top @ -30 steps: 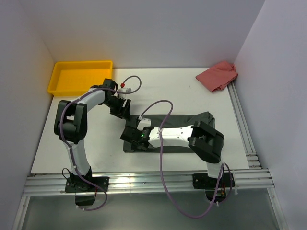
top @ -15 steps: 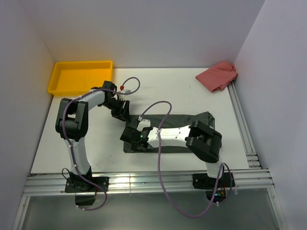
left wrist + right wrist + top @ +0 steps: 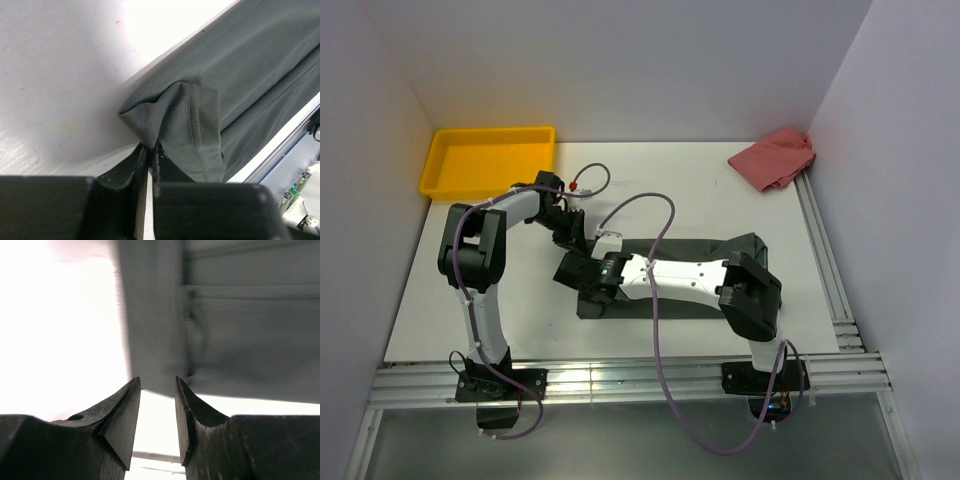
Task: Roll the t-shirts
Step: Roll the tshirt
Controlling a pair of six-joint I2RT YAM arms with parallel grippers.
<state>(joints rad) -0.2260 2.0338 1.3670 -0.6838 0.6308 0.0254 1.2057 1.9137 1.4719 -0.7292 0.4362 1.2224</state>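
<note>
Left wrist view, left gripper [image 3: 151, 150] clamped on t-shirt [image 3: 250, 75] corner, right gripper [image 3: 157, 385] apart, just short of its edge

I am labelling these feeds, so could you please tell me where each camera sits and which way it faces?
Top external: above and behind the bases, looking down on table, t-shirt and yellow tray; both arms show.
Left wrist: on the left arm, looking past the left tool, shut on a t-shirt corner.
Right wrist: on the right arm, looking past the open right tool at the t-shirt's edge.
Shared: all show the t-shirt.
</note>
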